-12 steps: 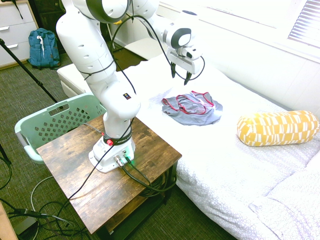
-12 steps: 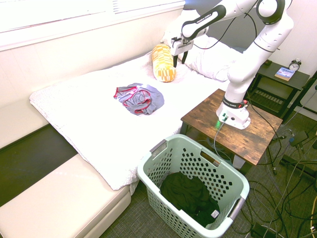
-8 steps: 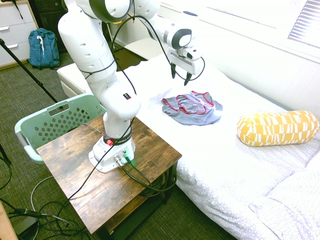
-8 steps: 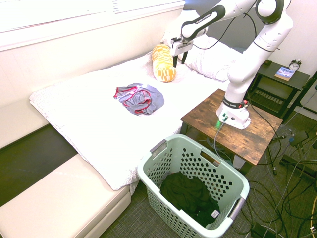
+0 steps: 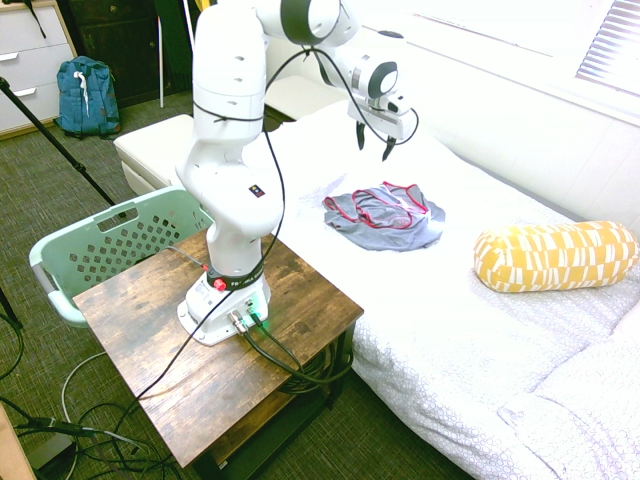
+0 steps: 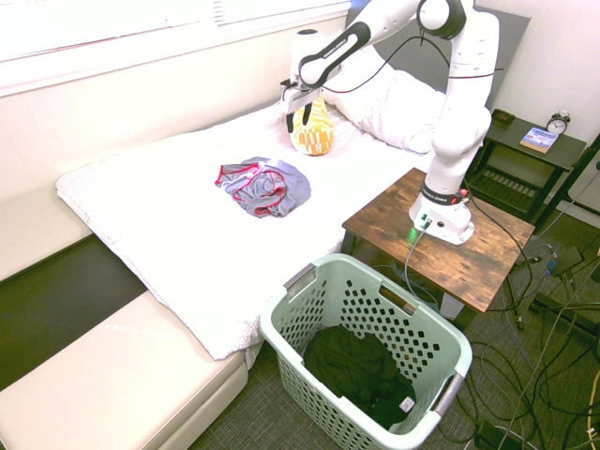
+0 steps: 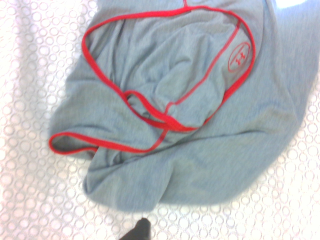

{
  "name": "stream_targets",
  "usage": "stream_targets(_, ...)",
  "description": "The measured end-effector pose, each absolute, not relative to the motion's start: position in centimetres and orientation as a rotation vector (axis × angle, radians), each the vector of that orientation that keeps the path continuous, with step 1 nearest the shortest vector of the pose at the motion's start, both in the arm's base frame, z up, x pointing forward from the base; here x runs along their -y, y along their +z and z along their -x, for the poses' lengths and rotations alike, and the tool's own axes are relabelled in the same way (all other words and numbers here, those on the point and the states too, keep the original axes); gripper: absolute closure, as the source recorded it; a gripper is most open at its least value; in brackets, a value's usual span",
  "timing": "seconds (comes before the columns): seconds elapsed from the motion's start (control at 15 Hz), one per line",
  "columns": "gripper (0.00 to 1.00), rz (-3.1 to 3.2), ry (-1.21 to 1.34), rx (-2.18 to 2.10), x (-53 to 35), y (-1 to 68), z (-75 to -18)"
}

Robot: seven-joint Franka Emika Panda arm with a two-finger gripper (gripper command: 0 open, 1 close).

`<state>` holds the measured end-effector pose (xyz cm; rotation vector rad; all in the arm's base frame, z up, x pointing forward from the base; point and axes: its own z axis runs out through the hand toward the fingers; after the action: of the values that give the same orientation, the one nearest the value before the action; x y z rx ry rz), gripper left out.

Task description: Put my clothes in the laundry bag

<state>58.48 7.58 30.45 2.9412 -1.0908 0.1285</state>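
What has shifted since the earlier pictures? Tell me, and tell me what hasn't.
The arm has swung its open gripper away from its base, farther out over the bed, toward the wall side. Nothing was grasped or released. The grey garment, yellow pillow and green laundry basket stayed put.

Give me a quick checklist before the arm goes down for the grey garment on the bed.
1. Gripper open: ok, fingers apart.
2. Gripper empty: ok, nothing between the fingers.
3. Grey garment within the wrist camera's sight: ok, red trim shows clearly.
4. Garment spread flat: not ok, it lies bunched and folded.
5. Laundry basket upright beside the bed: ok.
6. Basket empty: not ok, dark cloth lies inside.
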Motion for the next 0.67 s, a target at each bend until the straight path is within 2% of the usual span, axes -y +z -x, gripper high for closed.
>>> stream_targets(0.4, 0.00, -2.891, 0.101, 1.074, -7.1, 18.6, -68.2)
stream_targets(0.67, 0.00, -2.868, 0.028, 1.046, -6.1, 11.6, -71.5)
